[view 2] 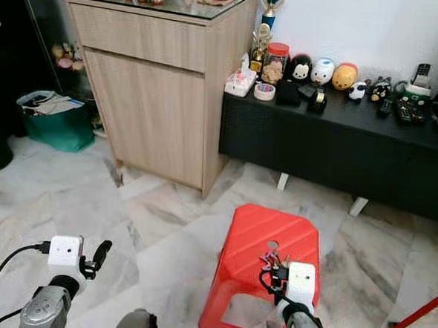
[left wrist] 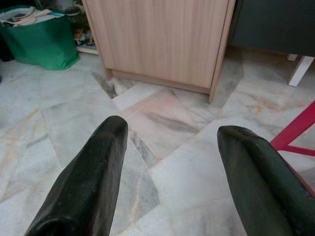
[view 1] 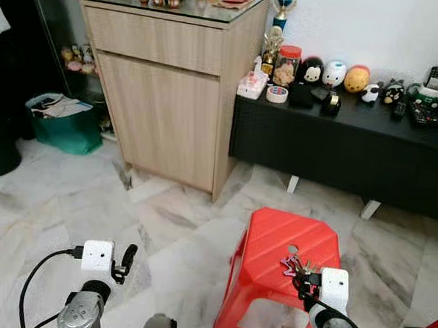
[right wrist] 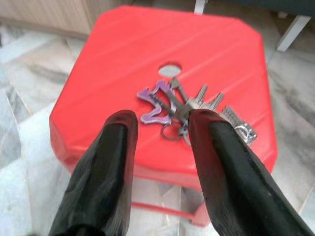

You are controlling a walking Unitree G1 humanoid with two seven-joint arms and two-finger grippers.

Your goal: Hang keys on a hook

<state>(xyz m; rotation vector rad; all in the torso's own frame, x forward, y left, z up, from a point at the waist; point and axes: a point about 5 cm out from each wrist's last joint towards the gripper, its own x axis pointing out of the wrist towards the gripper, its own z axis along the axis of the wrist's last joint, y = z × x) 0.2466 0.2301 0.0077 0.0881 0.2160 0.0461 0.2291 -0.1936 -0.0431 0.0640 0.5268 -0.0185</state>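
Your keys (right wrist: 189, 110) lie flat on the red stool (right wrist: 123, 54), at 5 o'clock of its centre hole. They're light, loose and jingly, so pinch the ring. Right gripper (right wrist: 160, 123) hovers, fingers apart, empty. Left gripper (left wrist: 172, 142) idles, spread wide over the marble floor (left wrist: 162, 118).

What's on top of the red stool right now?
A bunch of keys with a purple tag lies on the stool beside its centre hole. The right hand hovers open over them, one finger covering part of the bunch.
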